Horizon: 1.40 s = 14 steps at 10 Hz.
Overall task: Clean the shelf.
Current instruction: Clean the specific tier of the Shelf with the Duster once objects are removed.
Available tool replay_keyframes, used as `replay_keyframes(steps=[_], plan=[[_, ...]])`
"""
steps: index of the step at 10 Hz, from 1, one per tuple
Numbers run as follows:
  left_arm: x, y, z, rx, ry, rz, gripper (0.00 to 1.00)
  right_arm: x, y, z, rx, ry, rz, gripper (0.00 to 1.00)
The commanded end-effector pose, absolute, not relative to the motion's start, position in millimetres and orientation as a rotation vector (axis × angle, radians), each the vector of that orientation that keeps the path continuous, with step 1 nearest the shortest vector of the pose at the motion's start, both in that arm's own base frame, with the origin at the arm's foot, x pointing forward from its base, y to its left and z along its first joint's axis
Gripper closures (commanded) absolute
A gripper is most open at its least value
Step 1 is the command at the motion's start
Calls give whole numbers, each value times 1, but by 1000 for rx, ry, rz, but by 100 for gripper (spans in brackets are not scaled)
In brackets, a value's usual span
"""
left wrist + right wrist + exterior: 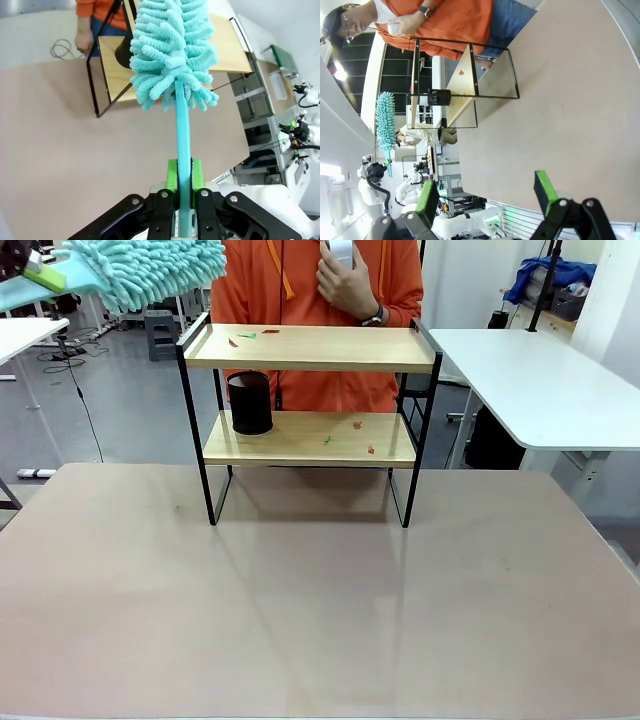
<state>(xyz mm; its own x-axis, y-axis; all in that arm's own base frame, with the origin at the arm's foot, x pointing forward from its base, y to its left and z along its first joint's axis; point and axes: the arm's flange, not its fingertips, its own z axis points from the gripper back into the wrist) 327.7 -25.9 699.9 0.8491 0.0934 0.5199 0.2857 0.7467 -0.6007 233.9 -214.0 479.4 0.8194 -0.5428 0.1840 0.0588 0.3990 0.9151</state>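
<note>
Grips fluffy teal microfibre duster (170,55) by the handle in left gripper (184,175), up beside two-tier wooden black-framed shelf (310,348), with right gripper (487,192) spread wide, empty.

In the front view the duster (150,270) runs off the top left corner. The red and green scraps (247,335) on the shelf (310,348) boards are too small to identify. From the left wrist, the duster head covers part of the black cup (122,52).

No readable text, no labels (anywhere)
</note>
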Motion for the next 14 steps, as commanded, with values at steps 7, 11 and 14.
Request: replay_keyframes(steps=[7, 11, 14], plan=[[391, -129, 680, -481, -621, 21, 88, 236, -215, 481, 1114, -530, -383, 0], [405, -149, 665, -396, -572, -11, 88, 236, -215, 481, 1114, -530, -383, 0], [402, -148, 659, -433, -500, -87, 88, 236, -215, 481, 1114, -530, -383, 0]])
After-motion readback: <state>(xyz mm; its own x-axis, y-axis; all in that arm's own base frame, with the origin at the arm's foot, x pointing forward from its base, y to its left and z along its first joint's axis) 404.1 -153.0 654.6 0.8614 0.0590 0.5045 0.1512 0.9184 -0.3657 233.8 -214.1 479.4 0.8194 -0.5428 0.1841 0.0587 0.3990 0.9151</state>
